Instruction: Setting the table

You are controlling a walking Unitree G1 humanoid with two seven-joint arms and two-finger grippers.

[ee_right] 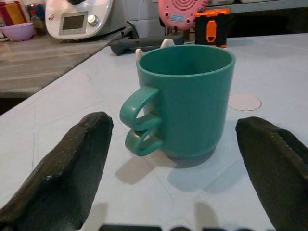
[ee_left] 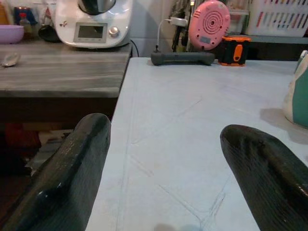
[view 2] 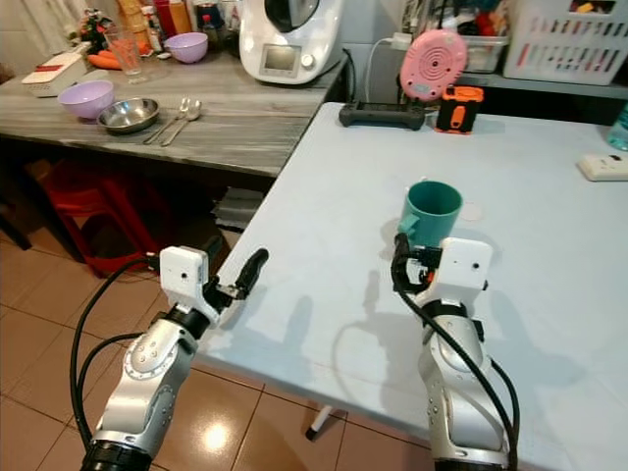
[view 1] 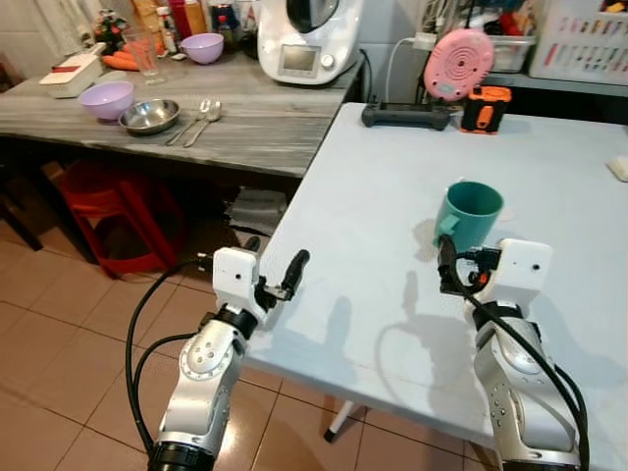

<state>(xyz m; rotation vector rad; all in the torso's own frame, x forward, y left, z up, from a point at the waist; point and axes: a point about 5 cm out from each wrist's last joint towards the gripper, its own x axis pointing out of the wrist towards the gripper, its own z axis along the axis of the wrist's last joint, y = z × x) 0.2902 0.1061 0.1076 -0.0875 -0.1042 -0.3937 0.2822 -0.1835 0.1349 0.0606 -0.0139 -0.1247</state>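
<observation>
Left eye view puts our two silver arms nearest, reaching over the near edge of the pale blue-white rectangular table (view 1: 392, 196). Our left gripper (view 1: 287, 278) hangs at the table's near left edge, and in the left wrist view its fingers (ee_left: 72, 178) are spread wide with nothing between them, bare tabletop ahead. Our right gripper (view 1: 447, 267) sits just short of the teal plastic mug with a double-loop handle (view 1: 469, 212), which stands upright on the table, its handle turned toward the gripper. In the right wrist view the black fingers (ee_right: 62, 178) are likewise spread apart on either side of the mug (ee_right: 185, 101), not touching it. Just beyond the mug lies a small pale round disc (ee_right: 244, 102), flat on the tabletop. At the table's far end we see a long black handled device (view 1: 406, 116) beside an orange and black box-shaped gadget (view 1: 486, 107), with a round pink speaker-like object (view 1: 458, 64) behind them. To the left, on the grey wood-grain counter (view 1: 255, 123), rest two metal spoons (view 1: 199, 120), a shallow steel bowl (view 1: 149, 117), a lilac plastic bowl (view 1: 106, 100) and, farther back, a white kitchen machine with a small screen (view 1: 306, 39).
</observation>
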